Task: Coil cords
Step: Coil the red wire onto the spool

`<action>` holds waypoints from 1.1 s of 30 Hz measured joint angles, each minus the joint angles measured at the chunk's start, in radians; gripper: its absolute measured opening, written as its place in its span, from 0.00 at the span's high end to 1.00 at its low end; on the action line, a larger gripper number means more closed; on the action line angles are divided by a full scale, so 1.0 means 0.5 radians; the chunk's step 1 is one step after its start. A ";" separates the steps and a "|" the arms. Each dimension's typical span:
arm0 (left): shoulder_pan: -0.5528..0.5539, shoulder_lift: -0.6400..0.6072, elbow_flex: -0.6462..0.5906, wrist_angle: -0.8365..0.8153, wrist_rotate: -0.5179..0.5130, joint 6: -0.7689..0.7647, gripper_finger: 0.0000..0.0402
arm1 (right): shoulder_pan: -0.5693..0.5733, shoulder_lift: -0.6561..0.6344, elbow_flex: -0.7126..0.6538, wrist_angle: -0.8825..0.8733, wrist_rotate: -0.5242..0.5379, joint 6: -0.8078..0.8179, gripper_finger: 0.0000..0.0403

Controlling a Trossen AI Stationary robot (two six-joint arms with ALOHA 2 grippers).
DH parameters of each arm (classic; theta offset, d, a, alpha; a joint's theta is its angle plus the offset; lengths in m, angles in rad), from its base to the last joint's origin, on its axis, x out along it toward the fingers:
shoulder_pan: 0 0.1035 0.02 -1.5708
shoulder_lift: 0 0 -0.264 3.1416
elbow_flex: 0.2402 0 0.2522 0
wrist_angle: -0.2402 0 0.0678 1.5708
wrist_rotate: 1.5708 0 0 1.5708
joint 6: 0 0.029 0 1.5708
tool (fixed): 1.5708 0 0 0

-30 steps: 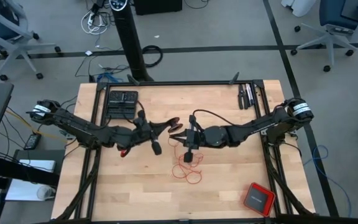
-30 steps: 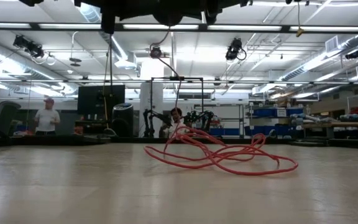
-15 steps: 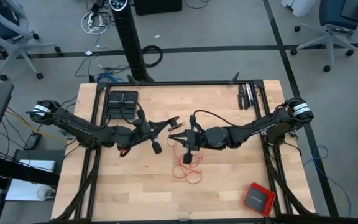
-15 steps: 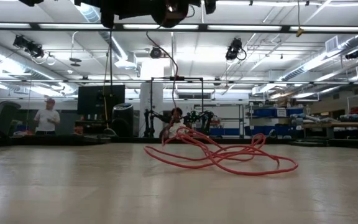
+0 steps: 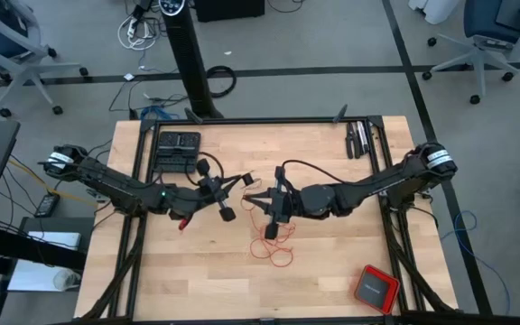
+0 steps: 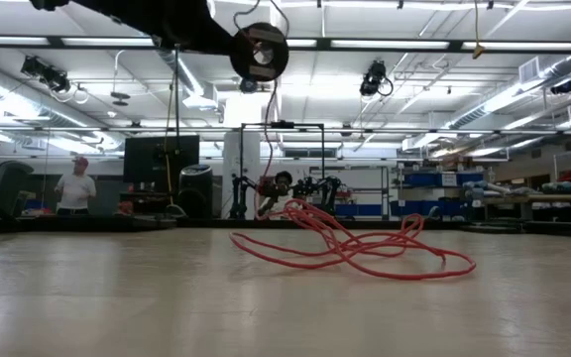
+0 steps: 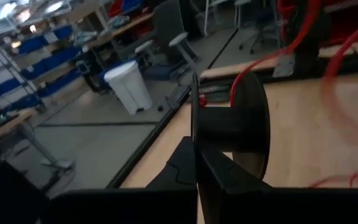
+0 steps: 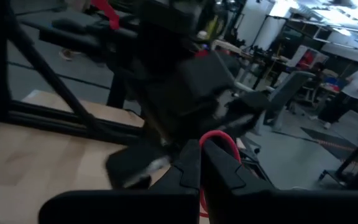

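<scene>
Red cord (image 5: 272, 244) lies in loose loops mid-table (image 5: 332, 280), one strand rising to the right tool (image 5: 258, 199), pinched shut on it. Left tool (image 5: 239, 181), fingers pressed together, faces it just beside. Winding neatly likely calls for steady tension and even, small turns, avoiding tangles.

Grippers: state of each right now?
Left gripper: shut, holding a small black spool.
Right gripper: shut on the red cord, which rises from the table to its fingers.

Red cord (image 6: 355, 248) upper end hidden by arm; far person (image 6: 74, 188) blurred.
</scene>
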 joint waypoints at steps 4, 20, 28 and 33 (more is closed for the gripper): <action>0.009 0.000 -0.001 -0.020 0.004 -0.112 1.00 | 0.013 0.013 0.072 -0.075 -0.104 -0.018 1.00; 0.014 0.000 -0.001 0.002 0.415 -0.222 1.00 | -0.146 0.015 0.075 -0.143 -0.605 0.152 1.00; 0.027 0.000 -0.001 0.240 0.414 -0.224 1.00 | -0.190 0.017 0.075 -0.308 -0.525 0.399 0.99; 0.029 0.000 -0.001 0.253 0.416 -0.224 1.00 | -0.185 0.017 0.075 -0.328 -0.541 0.453 0.97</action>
